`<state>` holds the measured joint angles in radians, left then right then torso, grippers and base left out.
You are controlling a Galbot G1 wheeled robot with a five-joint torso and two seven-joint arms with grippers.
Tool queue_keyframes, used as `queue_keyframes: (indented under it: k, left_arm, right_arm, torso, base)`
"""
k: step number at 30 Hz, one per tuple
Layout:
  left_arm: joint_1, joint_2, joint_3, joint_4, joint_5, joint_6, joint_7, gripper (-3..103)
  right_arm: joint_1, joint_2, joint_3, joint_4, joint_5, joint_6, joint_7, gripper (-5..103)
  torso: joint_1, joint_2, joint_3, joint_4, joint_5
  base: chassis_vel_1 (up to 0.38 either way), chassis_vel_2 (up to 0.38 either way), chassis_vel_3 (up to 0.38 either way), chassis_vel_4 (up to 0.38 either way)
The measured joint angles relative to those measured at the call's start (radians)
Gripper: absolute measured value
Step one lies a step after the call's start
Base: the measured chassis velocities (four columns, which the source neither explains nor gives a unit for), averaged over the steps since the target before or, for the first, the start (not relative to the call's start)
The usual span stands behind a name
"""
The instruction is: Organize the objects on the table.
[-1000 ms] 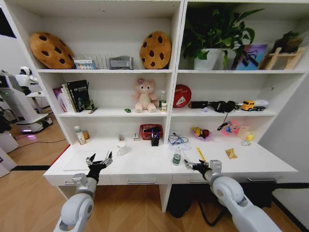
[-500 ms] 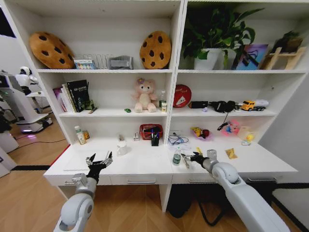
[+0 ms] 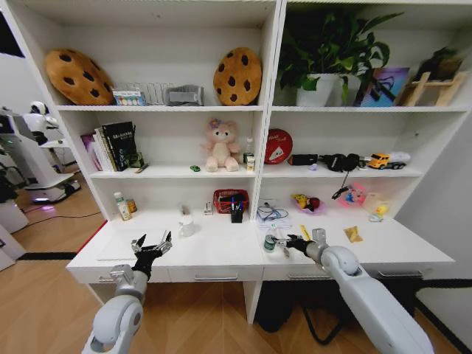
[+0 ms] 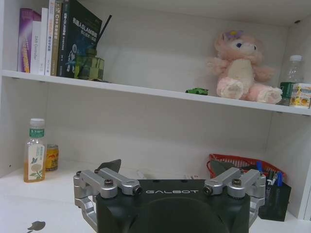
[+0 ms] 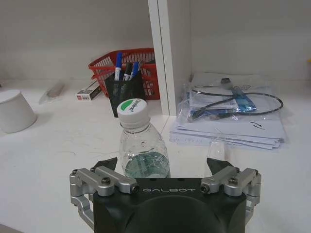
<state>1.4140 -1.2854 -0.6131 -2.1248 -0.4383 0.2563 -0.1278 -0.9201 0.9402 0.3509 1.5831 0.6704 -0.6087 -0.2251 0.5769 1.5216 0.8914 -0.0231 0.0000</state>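
Note:
On the white table (image 3: pixel 221 254), a small clear bottle (image 3: pixel 270 239) with a white cap and green label stands near the middle. My right gripper (image 3: pixel 283 243) is open and level with it. In the right wrist view the bottle (image 5: pixel 143 145) stands upright just beyond the spread fingertips. Marker pens stand in a black mesh holder (image 3: pixel 237 213) (image 5: pixel 125 80). A tiny green toy car (image 3: pixel 195 168) (image 4: pixel 197 91) sits on the shelf above. My left gripper (image 3: pixel 151 244) (image 4: pixel 166 167) hovers open and holding nothing over the table's left part.
A red basket (image 3: pixel 230 199), white cup (image 3: pixel 186 226) and stack of papers with cables (image 5: pixel 233 114) lie behind the bottle. A yellow strip (image 3: pixel 306 234) and snack packet (image 3: pixel 353 234) lie to the right. A drink bottle (image 4: pixel 35 149) stands far left. The pink bear (image 3: pixel 221 145) sits on the shelf.
My right gripper has moved left and forward over the table until the small bottle stands just ahead of its open fingers. The left arm has stayed still.

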Motion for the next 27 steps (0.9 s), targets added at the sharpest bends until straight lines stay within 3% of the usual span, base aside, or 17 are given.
queue_keyframes:
  k: [19,22,23,26,27]
  left_arm:
    - [0.000,0.000,0.000,0.000,0.000,0.000,0.000,100]
    - [0.000,0.000,0.000,0.000,0.000,0.000,0.000,100]
    - [0.000,0.000,0.000,0.000,0.000,0.000,0.000,100]
    - [0.000,0.000,0.000,0.000,0.000,0.000,0.000,100]
    - [0.000,0.000,0.000,0.000,0.000,0.000,0.000,100]
  right_arm:
    - [0.072,0.043,-0.085,-0.086,-0.055,0.067,-0.010,101]
    - [0.078,0.058,-0.089,-0.109,-0.076,0.089,-0.026,88]
    - [0.078,0.058,-0.089,-0.109,-0.076,0.089,-0.026,88]
    - [0.083,0.071,-0.088,-0.127,-0.087,0.094,-0.043,71]
    - [0.083,0.071,-0.088,-0.127,-0.087,0.094,-0.043,71]
  torso:
    - [0.000,0.000,0.000,0.0001,0.0000]
    - [0.000,0.000,0.000,0.0000,0.0000]
    - [0.000,0.000,0.000,0.0000,0.0000]
    - [0.000,0.000,0.000,0.0001,0.0000]
    - [0.000,0.000,0.000,0.0001,0.0000]
  base:
    - [0.000,0.000,0.000,0.000]
    - [0.000,0.000,0.000,0.000]
    - [0.000,0.000,0.000,0.000]
    - [0.000,0.000,0.000,0.000]
    - [0.000,0.000,0.000,0.000]
